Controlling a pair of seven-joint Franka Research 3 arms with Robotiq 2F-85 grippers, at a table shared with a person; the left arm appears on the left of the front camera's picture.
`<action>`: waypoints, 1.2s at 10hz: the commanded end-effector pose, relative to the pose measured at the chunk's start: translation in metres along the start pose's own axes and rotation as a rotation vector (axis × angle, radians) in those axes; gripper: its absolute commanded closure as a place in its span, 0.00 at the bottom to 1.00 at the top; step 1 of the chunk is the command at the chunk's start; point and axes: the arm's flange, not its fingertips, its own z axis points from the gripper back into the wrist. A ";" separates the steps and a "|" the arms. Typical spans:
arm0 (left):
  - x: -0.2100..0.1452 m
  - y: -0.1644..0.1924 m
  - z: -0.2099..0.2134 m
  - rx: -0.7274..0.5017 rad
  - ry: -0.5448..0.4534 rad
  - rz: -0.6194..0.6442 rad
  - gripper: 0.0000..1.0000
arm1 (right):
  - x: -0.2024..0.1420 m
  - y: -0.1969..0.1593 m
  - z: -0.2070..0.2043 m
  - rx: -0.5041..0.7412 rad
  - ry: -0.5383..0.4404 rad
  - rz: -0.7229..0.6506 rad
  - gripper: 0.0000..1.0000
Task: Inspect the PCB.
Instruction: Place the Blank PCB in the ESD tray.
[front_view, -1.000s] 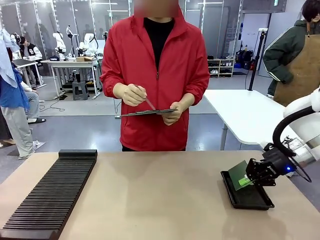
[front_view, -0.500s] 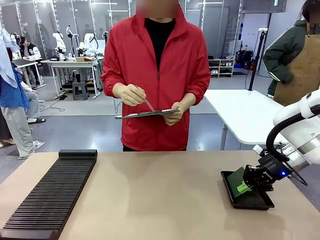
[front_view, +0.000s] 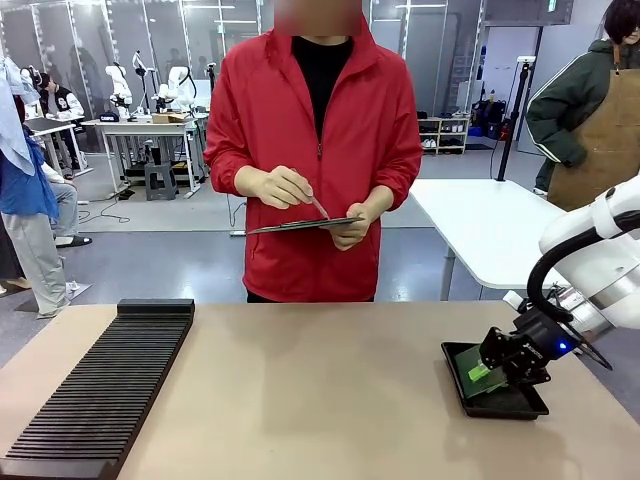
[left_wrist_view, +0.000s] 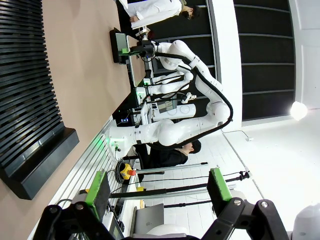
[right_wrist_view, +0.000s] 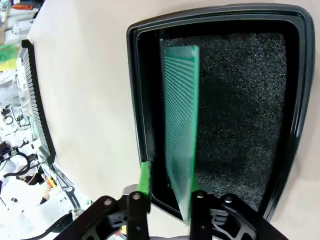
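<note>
One PCB (right_wrist_view: 181, 125) stands tilted on edge inside the black tray (right_wrist_view: 295, 100), seemingly being set down for the person with the clipboard (front_view: 300, 225). Right pincer (right_wrist_view: 167, 187) has parted jaws, one pad perhaps touching the board. Left pincer (left_wrist_view: 155, 192) hangs wide and empty. Tan table (front_view: 300, 380) carries a slotted rack (front_view: 100, 390); busy workshop behind

Black slotted rack (front_view: 100, 385) left, black tray (front_view: 495, 400) right on table (front_view: 310, 400).
</note>
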 end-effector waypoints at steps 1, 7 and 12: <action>0.001 -0.001 0.001 0.014 -0.001 0.005 0.00 | -0.007 0.010 0.001 -0.078 -0.043 -0.038 0.34; 0.001 -0.001 0.001 0.014 -0.001 0.005 0.00 | -0.017 0.031 0.010 -0.197 -0.079 -0.085 0.00; 0.001 -0.001 0.001 0.014 -0.001 0.005 0.00 | -0.028 0.052 0.026 -0.295 -0.185 -0.110 0.00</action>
